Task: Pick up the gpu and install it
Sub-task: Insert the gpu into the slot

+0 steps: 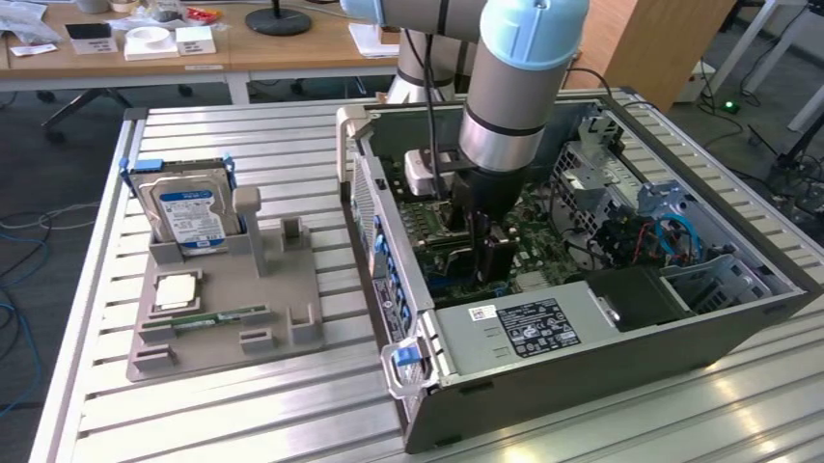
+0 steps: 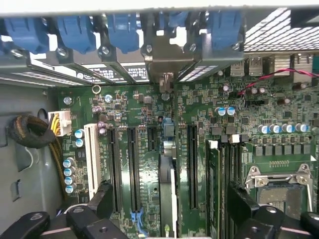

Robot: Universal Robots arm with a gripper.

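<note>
Gripper (image 2: 167, 214) wide open, holding nothing, straddling thin gpu (image 2: 168, 184) standing edge-on in green motherboard (image 2: 279, 114) slot.

I am working in what looks like a robotics lab set up inside an office. My worktop (image 1: 258, 405) is a ribbed aluminium-profile surface, carrying an opened desktop computer case (image 1: 605, 338) and a grey moulded fixture (image 1: 232, 309) that holds loose computer parts (a hard drive (image 1: 187, 212) stands upright in it). Beyond the worktop's far edge stand wooden desks (image 1: 232, 53) strewn with small boxes and papers, a black lamp base (image 1: 280, 19), and cables trailing over the grey carpeted floor (image 1: 39, 241).
</note>
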